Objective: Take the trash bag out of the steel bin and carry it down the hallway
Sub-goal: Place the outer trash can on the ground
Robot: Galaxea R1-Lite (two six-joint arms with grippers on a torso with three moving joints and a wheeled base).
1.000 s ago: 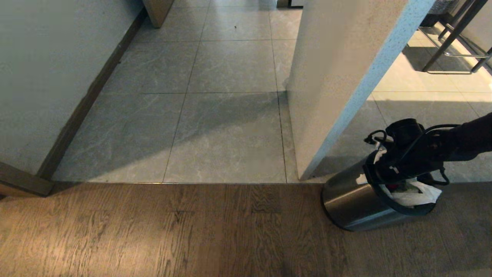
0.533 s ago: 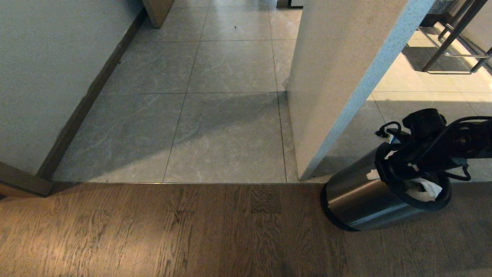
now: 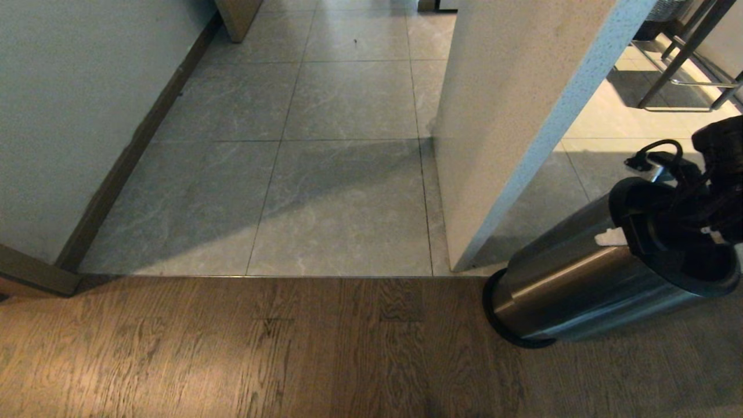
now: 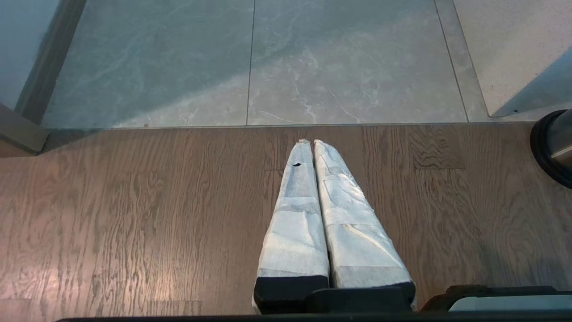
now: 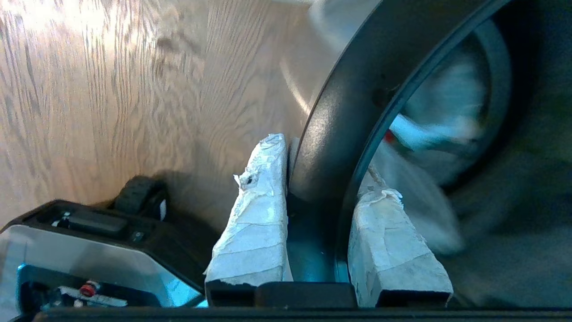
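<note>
The steel bin leans to the right over the wood floor, its black base ring low at the left and its black rim raised. My right gripper is shut on that rim, one taped finger outside and one inside the mouth. The right arm covers the mouth in the head view. The trash bag shows as a blurred white mass with a red spot inside the bin. My left gripper hangs shut and empty over the wood floor. The hallway is in view ahead.
A white speckled wall corner stands just behind the bin. Grey tiles with brown skirting stretch ahead beyond the wood floor. Metal stool legs stand at the far right on sunlit tiles.
The right arm has risen and swung right with the bin's rim in its grip. The mouth end came up and right while the base ring stayed put. The bag no longer shows in the head view.
</note>
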